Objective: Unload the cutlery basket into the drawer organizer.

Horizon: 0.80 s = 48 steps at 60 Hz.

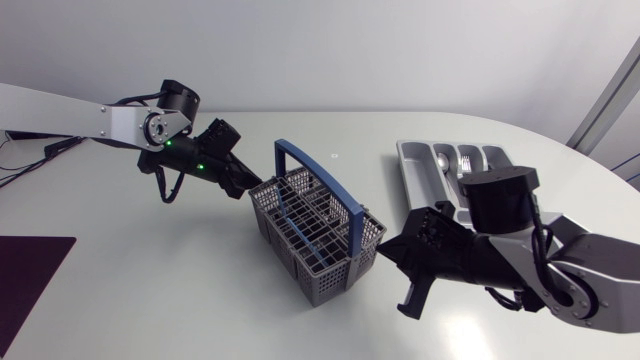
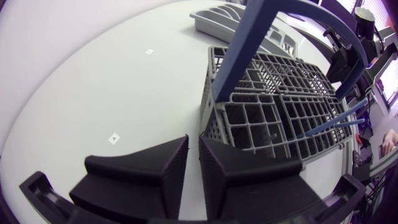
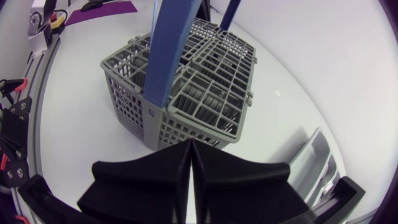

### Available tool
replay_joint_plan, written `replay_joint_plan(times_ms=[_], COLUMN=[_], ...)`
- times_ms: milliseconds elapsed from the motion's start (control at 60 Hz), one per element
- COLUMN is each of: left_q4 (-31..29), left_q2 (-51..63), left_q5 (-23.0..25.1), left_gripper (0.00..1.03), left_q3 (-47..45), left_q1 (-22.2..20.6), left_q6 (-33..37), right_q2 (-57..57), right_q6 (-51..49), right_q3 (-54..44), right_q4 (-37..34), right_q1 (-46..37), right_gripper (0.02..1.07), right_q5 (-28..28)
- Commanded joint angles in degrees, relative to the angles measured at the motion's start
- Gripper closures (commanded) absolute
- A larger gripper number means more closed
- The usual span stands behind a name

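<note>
- Right gripper (image 3: 190,146) sits just beside the near corner of the cutlery basket (image 1: 330,285), jaws pressed together and empty.
- Blue-handled pieces (image 1: 300,232) (possibly knives, hard to tell) lie in the basket, mid-table (image 1: 150,290).
- Left gripper (image 2: 193,146) is at the basket's far rim, jaws a sliver apart and empty. It could brace the basket.
- Advice: open the right jaws wide, descend along one handle, pinch and lift straight up, then carry it to the drawer organizer (image 1: 408,165) beyond.

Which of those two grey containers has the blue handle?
The tall mesh cutlery basket, topped by a blue arch; the flat, slotted drawer organizer has no handle at all.
</note>
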Motion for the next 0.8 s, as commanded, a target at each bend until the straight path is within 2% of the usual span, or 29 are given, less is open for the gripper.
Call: replay_joint_plan(times_ms=[0, 533, 783], left_q4=[0.1, -0.4, -0.6], left_q2=[0.6, -4.7, -7.8], left_q5=[0.7, 2.1, 2.3], left_gripper=[0.87, 0.87, 0.87], left_q3=[-1.7, -8.5, -11.5], left_q1=[-0.2, 2.2, 3.1], left_q6=[0.0, 3.4, 3.7], right_q2=[2.8, 17.9, 27.7], right_q6=[1.5, -0.2, -0.6], right_q3=[1.2, 16.1, 25.9], right_q4=[1.7, 4.6, 5.5], right_q1=[0.6, -1.5, -3.4], right_gripper=[1.02, 1.02, 1.02], right_q5=[0.4, 3.1, 3.2])
